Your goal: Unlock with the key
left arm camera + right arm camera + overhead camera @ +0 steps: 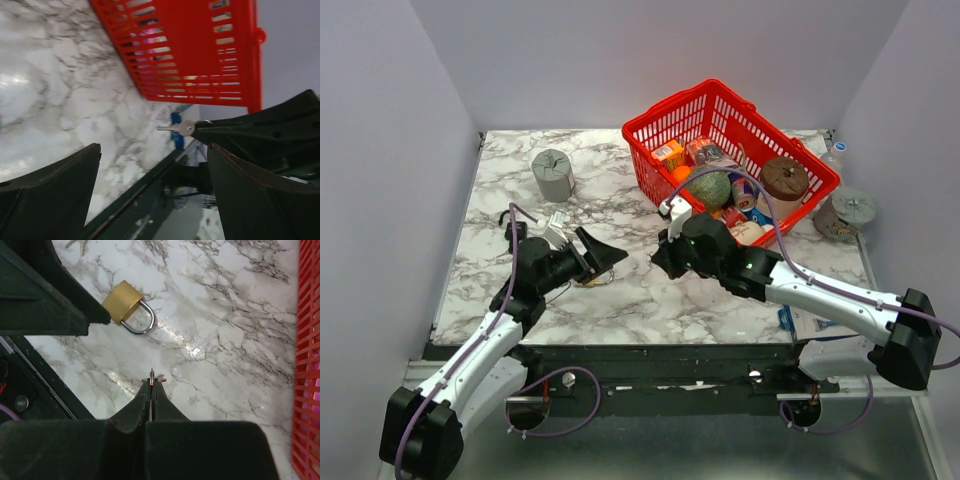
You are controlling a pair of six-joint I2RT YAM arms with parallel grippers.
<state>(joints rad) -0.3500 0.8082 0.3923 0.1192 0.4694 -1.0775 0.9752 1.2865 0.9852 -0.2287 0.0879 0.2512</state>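
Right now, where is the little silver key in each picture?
Left wrist: the small silver metal key is right of centre, pinched by the right end effector.
Right wrist: the key shows edge-on, lower centre, between shut fingertips.
Top external: too small to make out, at that end effector's tip.
Shared landmark: the red plastic basket, in all three.
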